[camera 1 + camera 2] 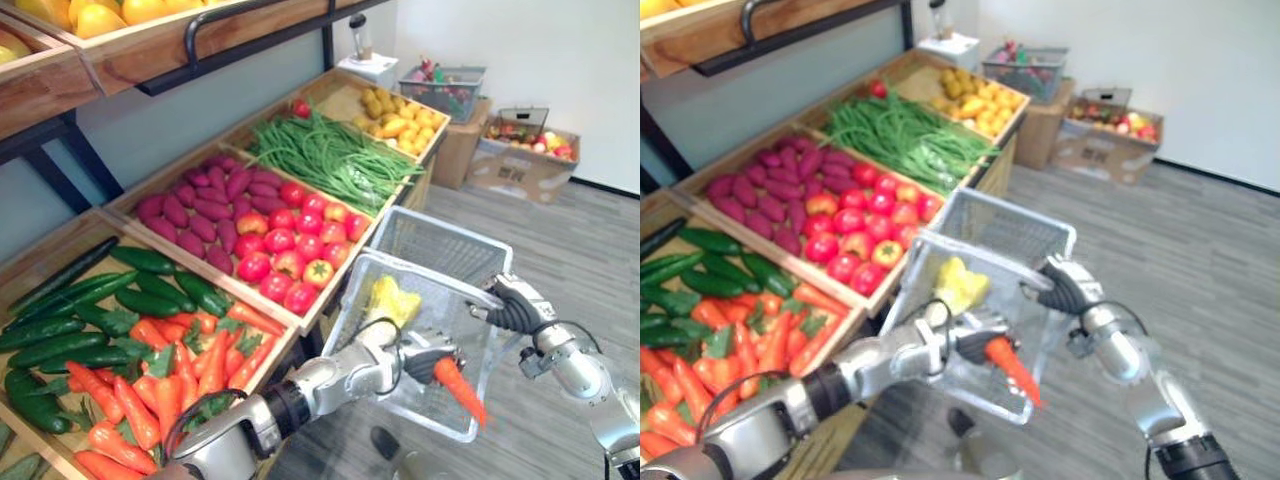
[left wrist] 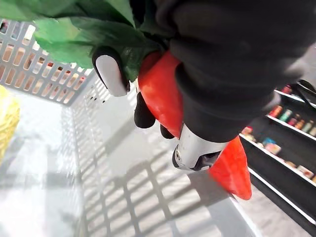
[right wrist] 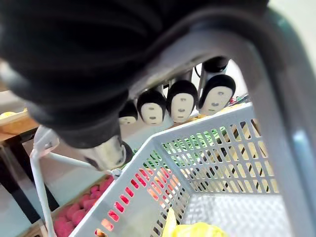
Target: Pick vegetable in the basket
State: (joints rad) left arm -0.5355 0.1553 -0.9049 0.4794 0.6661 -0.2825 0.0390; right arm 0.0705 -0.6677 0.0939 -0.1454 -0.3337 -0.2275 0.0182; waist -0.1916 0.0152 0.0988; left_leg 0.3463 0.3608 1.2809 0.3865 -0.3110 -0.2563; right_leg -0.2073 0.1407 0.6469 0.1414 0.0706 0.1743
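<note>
Left wrist view showed the left hand (image 2: 232,64), fingers clamped round the carrot (image 2: 160,91), tip down over the near end of the basket (image 1: 430,235) (seemingly ready to drop). The right hand (image 1: 512,300) gripped the handle (image 3: 281,113), steadying the basket.

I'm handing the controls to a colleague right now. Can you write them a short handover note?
Left hand: shut on a carrot, leafy end in the fingers and tip down, by the near wall of the basket.
Right hand: curled round the handle, holding the basket up beside the crates.
Done: one yellow vegetable lies in the basket, and the carrot is picked and brought over.
Left: let the carrot go inside the basket, then fetch more from the carrot crate if wanted.
</note>
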